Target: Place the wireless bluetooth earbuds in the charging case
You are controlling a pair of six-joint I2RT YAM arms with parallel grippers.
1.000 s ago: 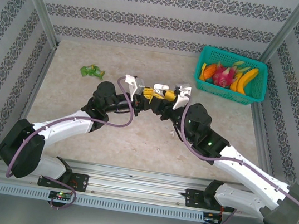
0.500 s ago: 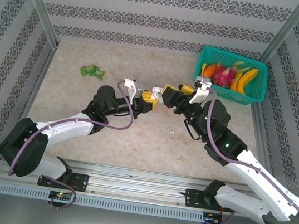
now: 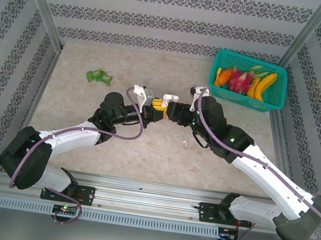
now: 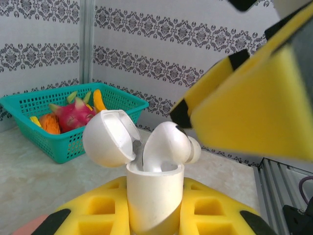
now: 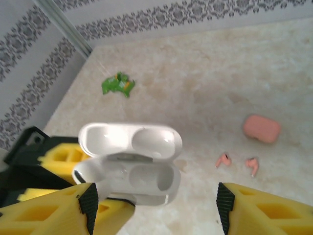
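Firmly, left gripper [image 4: 155, 223] clamps open white case [image 4: 155, 193]; right gripper [image 5: 156, 203] gapes, seemingly clear of it.

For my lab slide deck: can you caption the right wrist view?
Open white charging case close to the camera; pink case and two pink earbuds lying loose on the table beyond.

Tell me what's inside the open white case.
One white earbud sits in the white case; its stem is hidden in the socket. The other socket looks empty.
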